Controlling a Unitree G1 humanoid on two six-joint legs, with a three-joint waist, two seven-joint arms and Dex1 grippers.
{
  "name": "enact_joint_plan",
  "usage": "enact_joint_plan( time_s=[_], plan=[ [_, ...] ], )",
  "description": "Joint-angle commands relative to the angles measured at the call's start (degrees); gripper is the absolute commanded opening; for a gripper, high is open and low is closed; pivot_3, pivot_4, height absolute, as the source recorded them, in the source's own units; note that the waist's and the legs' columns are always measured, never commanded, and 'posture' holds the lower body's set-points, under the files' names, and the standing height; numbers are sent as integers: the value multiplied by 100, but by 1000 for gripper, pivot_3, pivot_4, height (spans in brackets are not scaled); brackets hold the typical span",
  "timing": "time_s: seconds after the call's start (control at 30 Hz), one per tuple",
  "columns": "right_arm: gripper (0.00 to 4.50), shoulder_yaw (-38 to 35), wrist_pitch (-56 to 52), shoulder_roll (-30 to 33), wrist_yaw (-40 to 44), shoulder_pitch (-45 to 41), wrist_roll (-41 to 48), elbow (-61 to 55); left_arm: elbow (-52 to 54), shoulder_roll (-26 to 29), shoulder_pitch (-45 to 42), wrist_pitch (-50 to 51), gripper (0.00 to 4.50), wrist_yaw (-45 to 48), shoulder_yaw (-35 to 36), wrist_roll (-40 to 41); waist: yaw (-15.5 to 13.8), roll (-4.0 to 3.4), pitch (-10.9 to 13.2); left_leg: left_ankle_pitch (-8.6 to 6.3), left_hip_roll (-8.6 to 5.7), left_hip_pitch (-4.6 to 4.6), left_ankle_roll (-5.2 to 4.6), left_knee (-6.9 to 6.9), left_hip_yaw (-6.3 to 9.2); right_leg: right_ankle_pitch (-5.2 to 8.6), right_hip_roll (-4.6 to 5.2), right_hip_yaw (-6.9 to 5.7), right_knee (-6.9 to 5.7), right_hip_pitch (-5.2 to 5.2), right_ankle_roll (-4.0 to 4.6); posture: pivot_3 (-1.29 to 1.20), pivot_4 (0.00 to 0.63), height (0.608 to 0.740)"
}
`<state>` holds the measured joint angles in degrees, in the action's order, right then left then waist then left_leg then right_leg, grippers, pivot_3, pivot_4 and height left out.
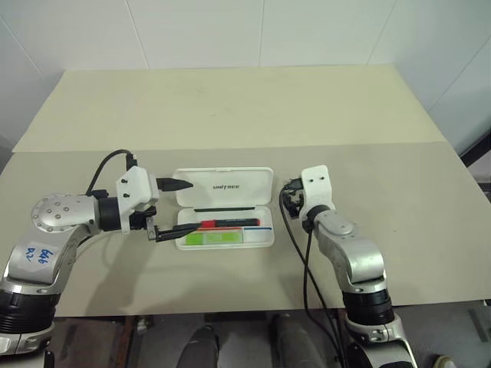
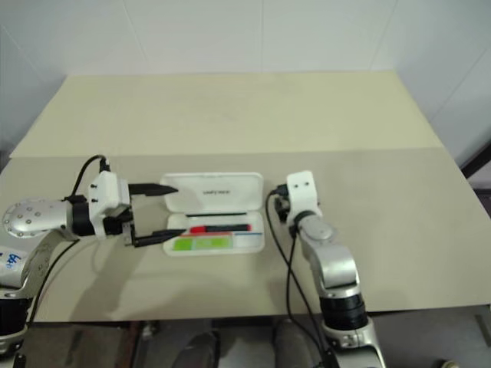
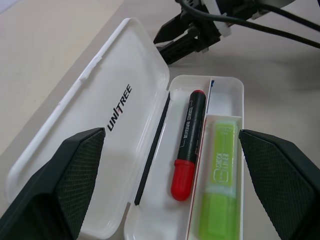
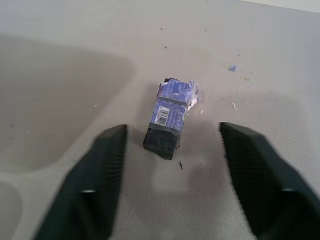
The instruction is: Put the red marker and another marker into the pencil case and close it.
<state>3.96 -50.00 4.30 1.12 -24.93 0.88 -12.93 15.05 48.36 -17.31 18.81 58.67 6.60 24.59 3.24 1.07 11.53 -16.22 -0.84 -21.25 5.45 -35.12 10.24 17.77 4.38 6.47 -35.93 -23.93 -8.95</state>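
The white pencil case [image 1: 224, 186] lies open in the middle of the table, its lid flat behind the tray. Inside the tray lie the red marker [image 3: 189, 145], with its black body, and beside it the lime-green marker [image 3: 220, 175]. My left gripper [image 1: 192, 206] is open at the case's left end, one finger by the lid and one by the tray, touching neither marker. My right gripper [image 1: 291, 201] is just right of the case, low over the table. Its fingers [image 4: 107, 165] stand apart and hold nothing.
A small black eraser in a blue-purple wrapper [image 4: 169, 112] lies on the table just ahead of the right gripper, between the lines of its fingers. A few crumbs lie around it. The beige table [image 1: 230, 107] stretches far behind the case.
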Motion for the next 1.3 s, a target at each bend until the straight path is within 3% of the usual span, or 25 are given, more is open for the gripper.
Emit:
enact_joint_plan(
  time_s=[0.03,0.17,0.2,0.4,0.57,0.77,0.93,1.3],
  plan=[
    [1800,-114,317,-115,-173,-137,-71,56,92,5,-89,-16,4500,-38,52,4,1,0,0,0,0,0,0,0,0,0,0,0,-1,0,0,0,150,740],
    [400,-157,389,-208,-200,-139,-29,108,62,-17,-142,-31,4500,-48,15,-7,-2,0,0,0,0,0,1,0,0,0,0,0,-1,0,0,0,150,740],
    [353,-174,379,-214,-205,-115,-27,81,55,-24,-151,-33,4500,-54,9,-7,-1,0,0,0,0,0,1,0,0,0,0,0,0,0,0,0,150,740],
    [353,-424,313,52,-70,44,8,-383,-29,-89,-241,-93,4500,-51,-82,-49,-5,0,0,1,-1,0,1,0,0,0,0,0,0,0,0,0,150,740],
    [353,-1142,64,907,386,424,214,-1256,-124,-103,-274,-141,4500,2,-107,-76,-55,0,0,0,-4,-4,0,0,1,0,3,0,7,1,-1,0,150,740],
    [353,-1558,-523,1613,1851,889,1649,-2430,-248,-107,-304,-237,4500,64,-134,-98,7,-1,1,-1,1,1,-2,2,-1,1,-2,1,4,4,0,0,150,740],
    [353,-1045,-570,2502,3520,1524,3028,-3438,-332,-89,-365,-290,4500,115,-166,-104,-27,-1,1,0,4,2,-4,-1,0,1,-5,-1,8,11,-1,0,150,740],
    [353,478,894,3294,4381,841,2318,-2302,-297,-37,-352,-284,4500,137,-135,-84,-66,1,1,-2,1,4,-8,-24,-2,-10,-2,-6,30,34,-13,0,150,740]
  ],
)
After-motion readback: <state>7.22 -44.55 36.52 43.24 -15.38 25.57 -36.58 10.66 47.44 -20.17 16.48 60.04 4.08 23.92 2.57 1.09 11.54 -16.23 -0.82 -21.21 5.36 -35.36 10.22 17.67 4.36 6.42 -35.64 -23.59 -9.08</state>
